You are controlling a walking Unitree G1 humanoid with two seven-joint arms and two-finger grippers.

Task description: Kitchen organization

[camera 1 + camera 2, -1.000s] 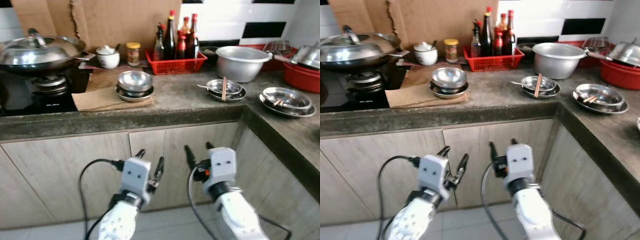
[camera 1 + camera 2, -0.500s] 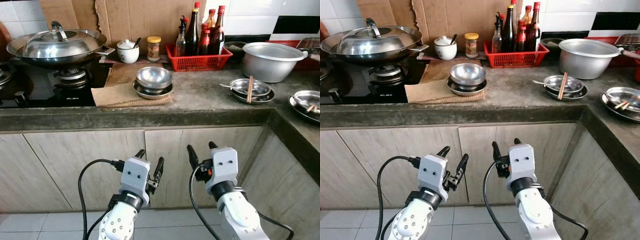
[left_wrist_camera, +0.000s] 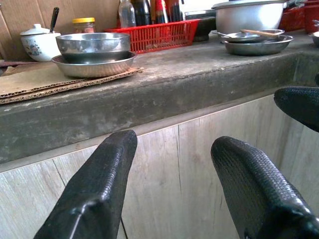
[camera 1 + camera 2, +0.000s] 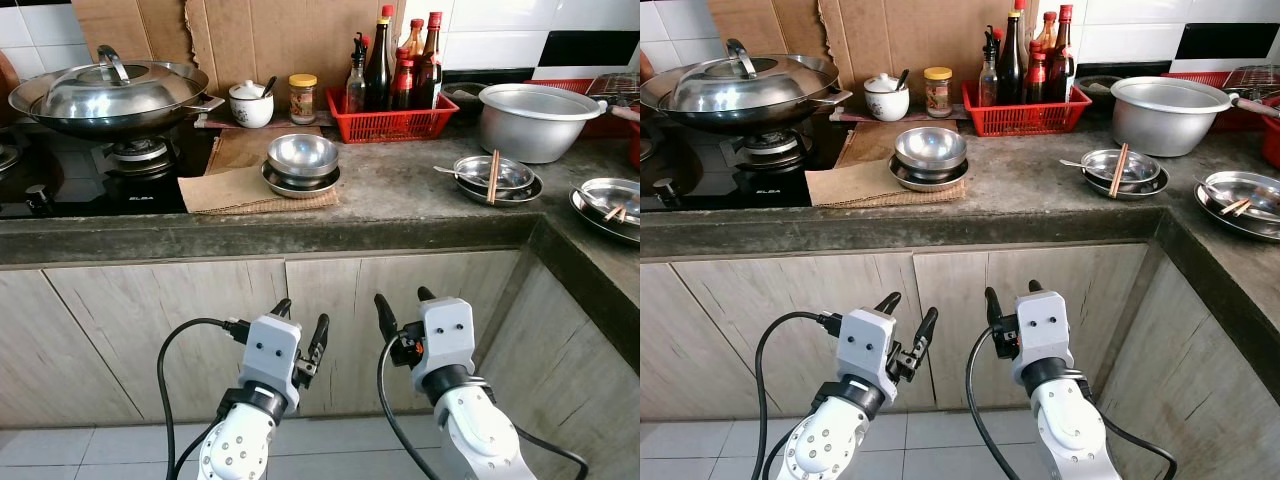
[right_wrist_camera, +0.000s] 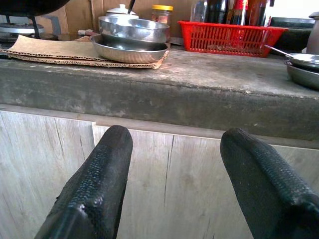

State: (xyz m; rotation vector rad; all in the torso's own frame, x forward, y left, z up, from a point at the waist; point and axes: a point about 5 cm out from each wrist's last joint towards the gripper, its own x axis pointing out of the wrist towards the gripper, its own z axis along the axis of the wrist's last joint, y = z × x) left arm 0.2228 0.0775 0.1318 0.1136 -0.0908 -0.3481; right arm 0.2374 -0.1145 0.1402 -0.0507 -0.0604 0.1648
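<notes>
With my left gripper (image 4: 300, 324) and right gripper (image 4: 403, 305) both spread and empty in front of the countertop (image 4: 400, 190), I risk clipping its edge slightly below them when reaching forward for the stacked steel bowls (image 4: 302, 163).

Stone counter (image 4: 400, 190) with steel bowls (image 4: 302, 163)

The wok (image 4: 105, 95) is running off the left edge, and the burner (image 4: 10, 155) beside it is showing only a sliver. A red tub (image 4: 634, 145) is peeking in at the right edge, cut almost entirely away. The plate (image 4: 608, 200) with chopsticks is losing its right rim to the same edge. The bottles (image 4: 392, 65) in the basket (image 4: 390, 122) are overlapping, so their count is staying unclear and their labels are too small to read. Both arms are being cropped by the bottom edge. The cardboard (image 4: 240, 40) is extending past the top.
</notes>
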